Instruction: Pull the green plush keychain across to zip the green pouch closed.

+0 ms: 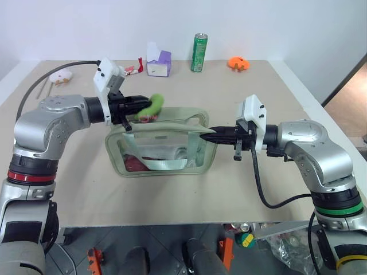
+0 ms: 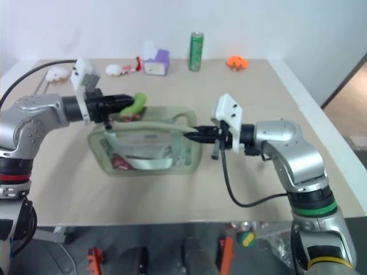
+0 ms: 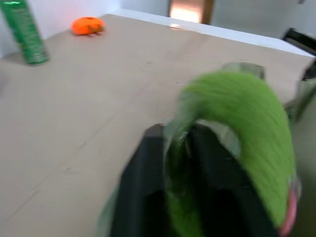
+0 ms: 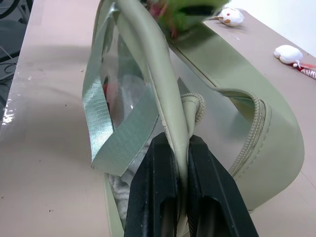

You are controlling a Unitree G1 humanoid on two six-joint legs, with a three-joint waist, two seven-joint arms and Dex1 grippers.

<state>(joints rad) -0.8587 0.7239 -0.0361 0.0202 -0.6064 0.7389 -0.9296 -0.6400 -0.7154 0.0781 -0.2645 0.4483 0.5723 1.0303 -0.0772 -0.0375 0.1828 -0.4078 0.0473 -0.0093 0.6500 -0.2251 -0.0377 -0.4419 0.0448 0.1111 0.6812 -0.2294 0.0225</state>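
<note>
The green pouch stands in the middle of the table, with red and white contents showing through its clear side. Its top edge is gaping. The green plush keychain sits at the pouch's far left top corner, and my left gripper is shut on it. In the left wrist view the fuzzy ring curls out from between the black fingers. My right gripper is shut on the pouch's right end. It pinches the pale green rim between its fingers.
At the table's far edge stand a green can, a white and purple box and an orange toy. Small white plush things lie at the far left. The table's front edge runs well below the pouch.
</note>
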